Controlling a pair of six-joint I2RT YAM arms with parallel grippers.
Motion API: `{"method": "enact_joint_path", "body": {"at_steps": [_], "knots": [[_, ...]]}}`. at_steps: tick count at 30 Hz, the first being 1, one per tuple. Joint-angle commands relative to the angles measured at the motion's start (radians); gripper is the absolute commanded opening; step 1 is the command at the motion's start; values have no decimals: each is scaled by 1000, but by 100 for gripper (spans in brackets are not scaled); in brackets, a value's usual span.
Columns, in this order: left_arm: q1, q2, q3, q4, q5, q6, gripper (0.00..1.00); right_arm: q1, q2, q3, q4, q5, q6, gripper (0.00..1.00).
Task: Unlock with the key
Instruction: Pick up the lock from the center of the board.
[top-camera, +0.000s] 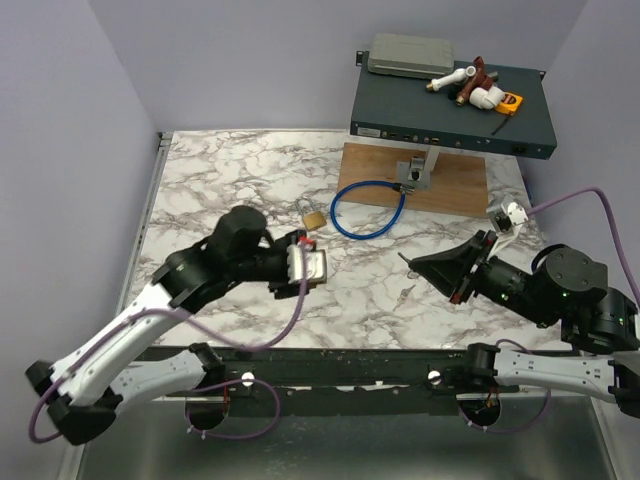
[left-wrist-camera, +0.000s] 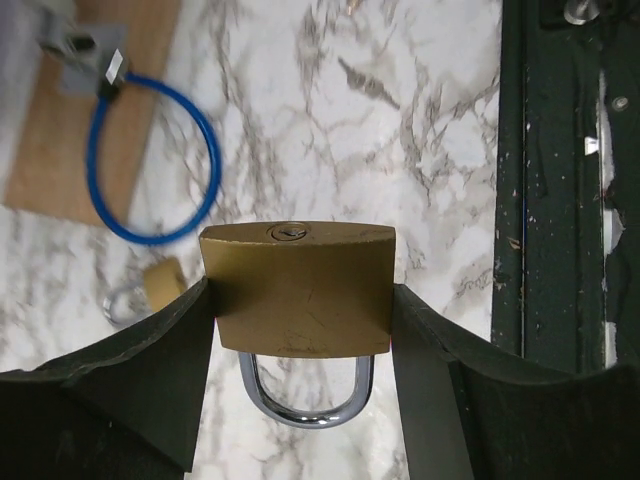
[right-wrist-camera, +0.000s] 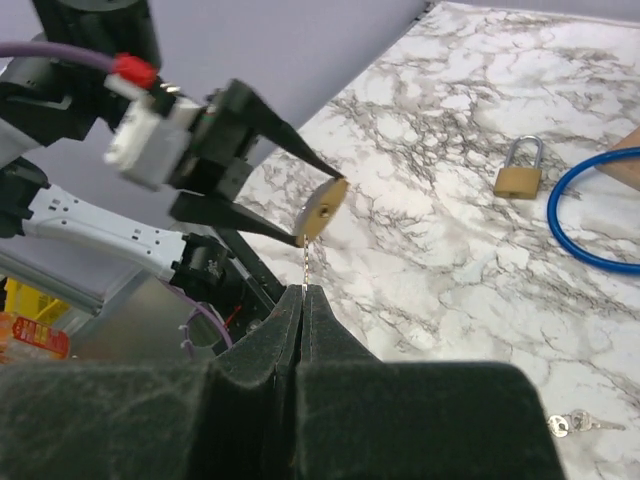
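Observation:
My left gripper (top-camera: 318, 268) is shut on a large brass padlock (left-wrist-camera: 297, 290) and holds it above the table, gripped by its sides. Its keyhole (left-wrist-camera: 289, 232) faces out to one side of the gripper and its silver shackle (left-wrist-camera: 300, 395) points out to the other. My right gripper (right-wrist-camera: 302, 292) is shut on the key (right-wrist-camera: 304, 264), a thin silvery blade sticking out of the closed fingertips. The blade points at the padlock (right-wrist-camera: 322, 210). In the top view my right gripper (top-camera: 414, 263) is to the right of the padlock (top-camera: 314, 268), with a gap between them.
A small brass padlock (top-camera: 311, 214) lies on the marble next to a blue cable loop (top-camera: 368, 208). A spare key (top-camera: 405, 292) lies below my right fingers. A wooden board (top-camera: 455, 185) and a dark box (top-camera: 450, 115) with clutter are at the back.

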Motion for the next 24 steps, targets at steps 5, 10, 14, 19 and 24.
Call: {"method": "enact_joint_path", "body": {"at_steps": [5, 10, 14, 19, 24], "knots": [[-5, -354, -96, 176, 291, 366, 0, -3, 60, 93, -27, -123, -61, 1], [-34, -411, -53, 236, 351, 432, 0, -4, 105, 111, -17, -192, -80, 1], [-63, -433, -46, 282, 369, 491, 0, -4, 133, 123, -3, -244, -95, 1], [-72, -452, -57, 374, 383, 484, 0, -4, 174, 140, 12, -297, -114, 1], [-74, -473, -84, 425, 392, 513, 0, -4, 212, 162, 12, -359, -131, 1]]}}
